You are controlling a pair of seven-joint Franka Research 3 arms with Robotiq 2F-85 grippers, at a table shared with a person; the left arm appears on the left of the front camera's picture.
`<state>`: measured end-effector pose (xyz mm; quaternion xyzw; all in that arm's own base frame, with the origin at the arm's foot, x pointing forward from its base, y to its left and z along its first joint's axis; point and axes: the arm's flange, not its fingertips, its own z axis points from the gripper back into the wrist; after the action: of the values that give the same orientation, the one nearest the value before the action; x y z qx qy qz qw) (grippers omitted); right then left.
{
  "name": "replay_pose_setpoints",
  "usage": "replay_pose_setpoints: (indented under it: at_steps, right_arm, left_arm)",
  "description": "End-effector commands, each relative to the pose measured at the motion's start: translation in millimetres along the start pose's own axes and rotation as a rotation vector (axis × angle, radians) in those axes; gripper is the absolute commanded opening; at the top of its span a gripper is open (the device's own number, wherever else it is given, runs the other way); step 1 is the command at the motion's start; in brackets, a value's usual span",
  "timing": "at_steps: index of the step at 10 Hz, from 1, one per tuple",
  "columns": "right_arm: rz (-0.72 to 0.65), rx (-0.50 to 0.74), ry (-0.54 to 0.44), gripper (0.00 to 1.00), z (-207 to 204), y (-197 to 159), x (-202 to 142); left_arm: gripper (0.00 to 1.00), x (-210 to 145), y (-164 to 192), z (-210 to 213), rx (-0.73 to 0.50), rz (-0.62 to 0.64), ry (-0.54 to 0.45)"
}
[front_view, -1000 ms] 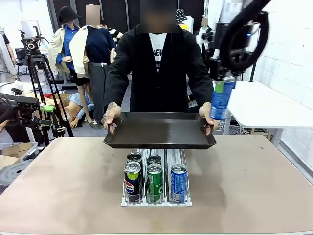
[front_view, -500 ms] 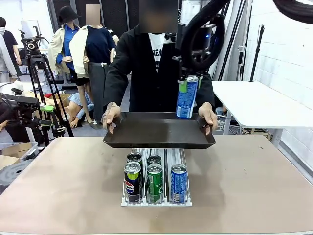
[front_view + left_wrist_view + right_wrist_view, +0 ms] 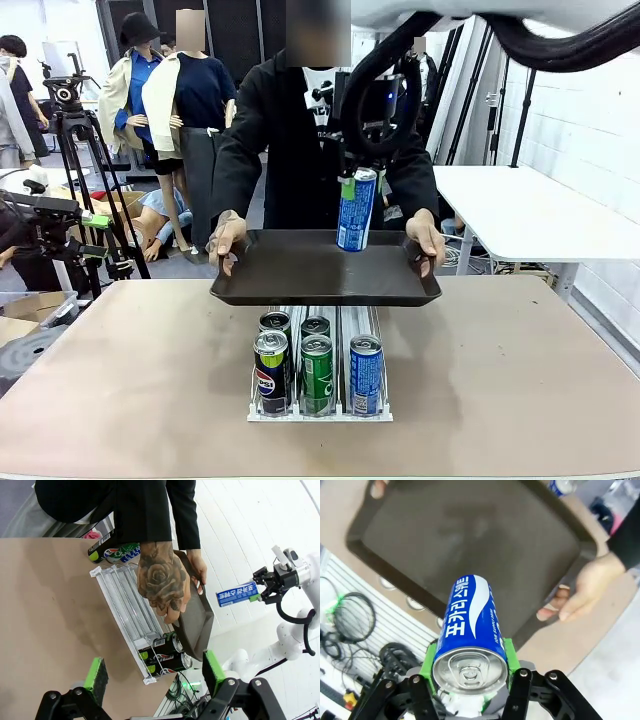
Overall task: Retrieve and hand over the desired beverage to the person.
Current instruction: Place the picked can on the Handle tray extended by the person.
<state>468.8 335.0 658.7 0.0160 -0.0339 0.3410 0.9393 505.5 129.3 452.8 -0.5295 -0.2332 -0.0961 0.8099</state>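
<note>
The rack [image 3: 358, 318] is partly hidden beneath the tray [image 3: 325, 272] — the rear cans [image 3: 276, 322] are masked by the front cans [image 3: 317, 372].

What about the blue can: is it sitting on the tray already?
No, the blue can hangs in the right gripper, with a clear gap between it and the tray.

The blue can [image 3: 469, 625] in the middle of the right wrist view is showing big white Korean letters, 포카리스웨트, running along its side. Small white letters beside them are reading ION SUPPLY DRINK. In the front view, the dark can [image 3: 270, 372] at the lower left of the rack [image 3: 320, 413] is showing the round red, white and blue Pepsi mark. The black print on the T-shirt [image 3: 320, 95] of the person [image 3: 290, 150] is looking too blurry to read.
</note>
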Motion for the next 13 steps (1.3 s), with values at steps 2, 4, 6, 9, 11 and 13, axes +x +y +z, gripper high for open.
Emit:
replay_pose_setpoints:
  at_steps: [2,4,6,9,11,13]
  right_arm:
    - [0.042,-0.017,0.037,0.00,-8.8,-0.8,23.1]
    - [0.044,-0.012,0.062,0.00,-20.4,-4.1,27.6]
    - [0.059,0.000,0.091,0.00,-35.4,-5.4,32.3]
    - [0.054,-0.012,0.113,0.00,-53.7,-11.9,38.2]
    - [0.056,-0.009,0.134,0.00,-58.6,-13.8,41.5]
    - [0.059,-0.018,0.144,0.00,-59.4,-13.9,43.2]
  left_arm:
    - [1.00,-0.5,-0.7,1.5,0.002,-0.002,0.002]
    - [1.00,-0.5,-0.7,1.5,0.002,-0.002,0.002]
    - [1.00,-0.5,-0.7,1.5,0.002,-0.002,0.002]
    - [1.00,-0.5,-0.7,1.5,0.002,-0.002,0.002]
    - [1.00,-0.5,-0.7,1.5,0.002,-0.002,0.002]
    - [1.00,-0.5,-0.7,1.5,0.002,-0.002,0.002]
